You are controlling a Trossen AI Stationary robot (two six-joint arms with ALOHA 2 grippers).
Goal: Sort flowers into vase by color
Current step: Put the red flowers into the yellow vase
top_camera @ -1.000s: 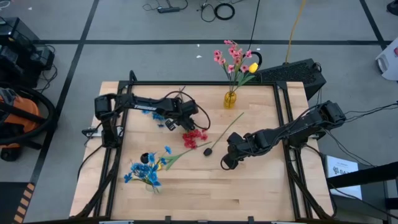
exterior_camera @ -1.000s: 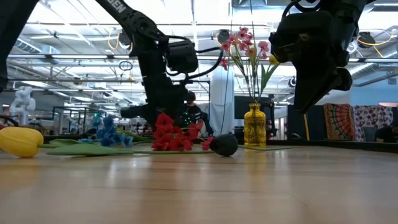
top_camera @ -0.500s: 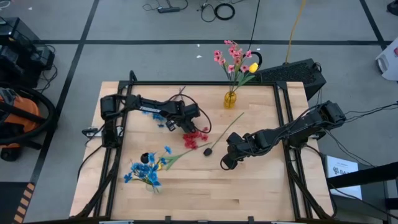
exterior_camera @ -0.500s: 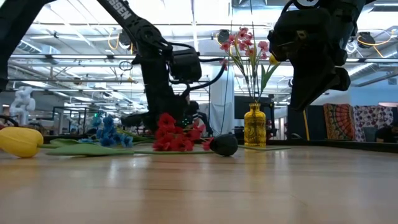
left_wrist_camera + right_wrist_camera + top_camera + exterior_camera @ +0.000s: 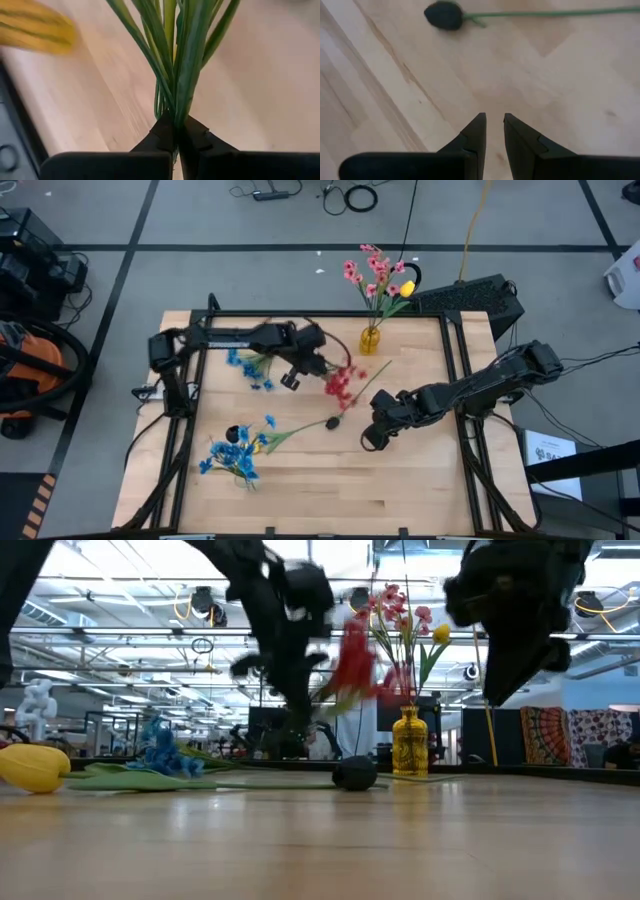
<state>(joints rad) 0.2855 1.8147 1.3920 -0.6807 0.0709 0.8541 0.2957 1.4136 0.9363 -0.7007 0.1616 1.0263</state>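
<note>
My left gripper (image 5: 176,124) is shut on a red flower sprig (image 5: 340,384), which is in the air mid-table near the yellow vase (image 5: 370,339). The vase holds pink flowers (image 5: 372,272) and a yellow bud. A dark-headed flower (image 5: 334,423) lies flat on the table, its head (image 5: 444,15) ahead of my right gripper (image 5: 492,121). My right gripper stands narrowly open over bare wood. One blue sprig (image 5: 248,368) lies at the far left. A blue cluster (image 5: 232,456) is at the near left. My left gripper pinches the red sprig's bundle of green stems (image 5: 173,107) between its two fingers. The stems and leaves fan out ahead of the fingertips. The fingers come in from the table's left. The sprig is lifted clear of the table, its red blooms (image 5: 352,660) toward the vase.
A yellow bud with green leaves (image 5: 32,766) lies on the table near the blue cluster. Black frame rails (image 5: 455,380) run along the table's sides. Bare wood (image 5: 400,490) spreads over the near right.
My left gripper has shut on the red sprig's stems. It has then risen and swung toward the table's right, toward the vase. The red sprig, which lay on the table, is now lifted clear and carried along.
</note>
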